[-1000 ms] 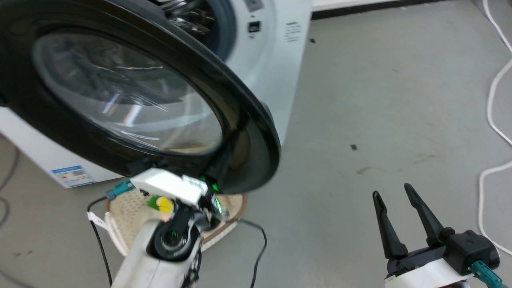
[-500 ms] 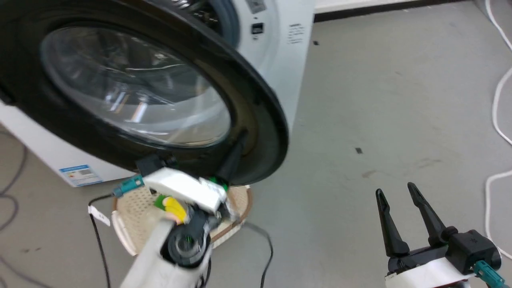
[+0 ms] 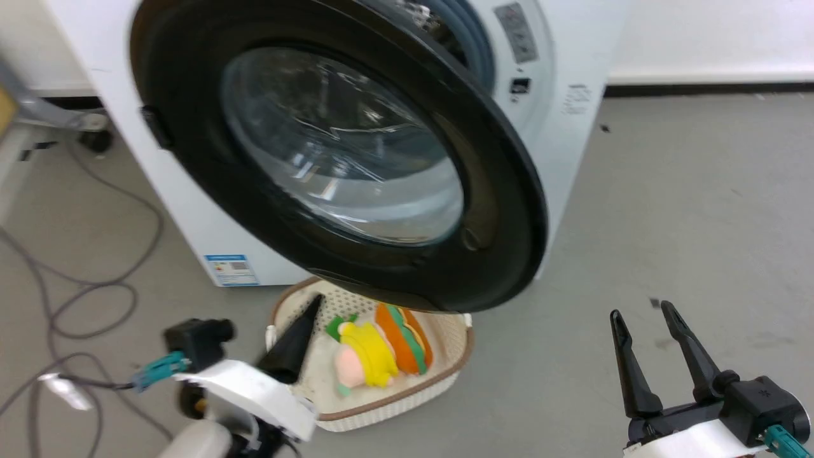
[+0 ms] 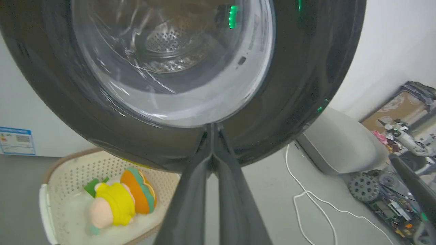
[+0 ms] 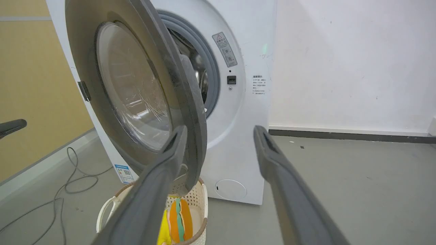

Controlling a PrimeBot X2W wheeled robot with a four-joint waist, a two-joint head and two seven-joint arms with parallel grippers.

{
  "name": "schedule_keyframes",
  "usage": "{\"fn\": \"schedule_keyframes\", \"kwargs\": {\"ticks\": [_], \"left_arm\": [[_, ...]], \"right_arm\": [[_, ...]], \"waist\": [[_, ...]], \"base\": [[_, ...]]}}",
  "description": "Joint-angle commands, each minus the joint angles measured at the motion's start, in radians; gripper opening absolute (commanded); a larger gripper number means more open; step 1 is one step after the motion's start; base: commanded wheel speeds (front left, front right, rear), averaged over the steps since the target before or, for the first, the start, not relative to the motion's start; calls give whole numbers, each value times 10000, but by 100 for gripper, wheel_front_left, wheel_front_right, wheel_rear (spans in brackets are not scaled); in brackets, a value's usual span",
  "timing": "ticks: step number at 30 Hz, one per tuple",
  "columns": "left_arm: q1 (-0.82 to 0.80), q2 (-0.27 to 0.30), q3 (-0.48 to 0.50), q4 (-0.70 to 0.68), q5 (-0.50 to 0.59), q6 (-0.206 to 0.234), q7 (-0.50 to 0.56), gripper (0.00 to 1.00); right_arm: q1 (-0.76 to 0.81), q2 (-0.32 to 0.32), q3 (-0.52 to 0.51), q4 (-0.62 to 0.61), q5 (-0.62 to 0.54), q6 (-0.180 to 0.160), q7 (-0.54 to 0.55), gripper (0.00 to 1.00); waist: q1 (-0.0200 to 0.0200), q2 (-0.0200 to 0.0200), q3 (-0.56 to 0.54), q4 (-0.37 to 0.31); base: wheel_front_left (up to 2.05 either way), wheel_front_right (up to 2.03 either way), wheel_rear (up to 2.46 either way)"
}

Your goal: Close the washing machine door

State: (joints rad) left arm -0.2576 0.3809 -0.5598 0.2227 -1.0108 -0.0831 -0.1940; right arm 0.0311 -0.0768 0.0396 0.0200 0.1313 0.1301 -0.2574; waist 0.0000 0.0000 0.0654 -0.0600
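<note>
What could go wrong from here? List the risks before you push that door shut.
The shut left gripper aims at the glossy lower rim of the washing machine door; a push there might slip off. The basket sits just under the door, so the left arm could knock it.

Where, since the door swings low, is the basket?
Head view, lower centre: the basket sits on the floor under the open door's bottom rim, in front of the washer.

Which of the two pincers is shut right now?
The left pincer: its two fingers lie pressed together, pointing at the door's black rim. The right pincer has its fingers spread apart with a clear gap.
</note>
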Motion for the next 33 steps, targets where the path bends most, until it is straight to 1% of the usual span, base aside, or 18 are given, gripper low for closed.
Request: {"fn": "schedule_keyframes", "kwargs": {"ticks": [1,4,5,6,8,11,14,16,22,30,31,32,33], "left_arm": [[109,81,170,-44,325,190,-286,0],[323,92,1057,-388,1320,893,-649,0],[420,-37,1613,-686,1728,1107,-663,16],[587,-208,2173,-1039,2245,1266,-668,100],[1082,-582,2980,-1652,3274,1369,-672,100],[1843,-1139,3773,-2269,4751,1395,-675,100],[2481,-1566,3994,-2436,6028,1238,-676,100],[2829,-1828,4005,-2371,6602,1065,-676,100],[3392,-2397,4060,-2170,7657,613,-677,100],[3391,-2811,4323,-2126,8238,192,-677,100],[3367,-2847,4340,-2119,8287,150,-677,100],[3338,-2883,4354,-2115,8331,114,-677,100],[3302,-2920,4368,-2117,8370,83,-677,100]], "right_arm": [[115,-31,-30,-56,-63,6,-44,100],[178,-21,-64,-123,-78,6,-44,100],[201,-18,-72,-148,-84,6,-44,100],[223,-17,-63,-169,-91,6,-44,100],[268,-16,-42,-200,-96,6,-44,100],[318,-29,-10,-216,-104,6,-44,100],[350,-68,66,-200,-100,6,-44,100],[369,-82,111,-180,-104,6,-44,100],[441,-80,172,-152,-85,6,-44,100],[501,-22,185,-50,43,6,-44,100],[489,-24,181,-46,65,6,-44,43],[468,-33,170,-70,83,6,-44,0],[445,-50,169,-101,103,6,-44,0]], "waist": [[0,0,-280,364],[0,0,-365,602],[0,0,-379,673],[0,0,-396,733],[0,0,-426,820],[0,0,-466,902],[0,0,-483,949],[0,0,-499,959],[0,0,-519,974],[0,0,-384,1052],[0,0,-346,1071],[0,0,-296,1095],[0,0,-236,1121]], "base": [[0,0,0],[0,0,0],[0,0,0],[0,0,0],[0,0,0],[0,0,0],[0,0,0],[0,0,0],[0,0,0],[0,0,0],[0,0,0],[0,0,0],[0,0,0]]}}
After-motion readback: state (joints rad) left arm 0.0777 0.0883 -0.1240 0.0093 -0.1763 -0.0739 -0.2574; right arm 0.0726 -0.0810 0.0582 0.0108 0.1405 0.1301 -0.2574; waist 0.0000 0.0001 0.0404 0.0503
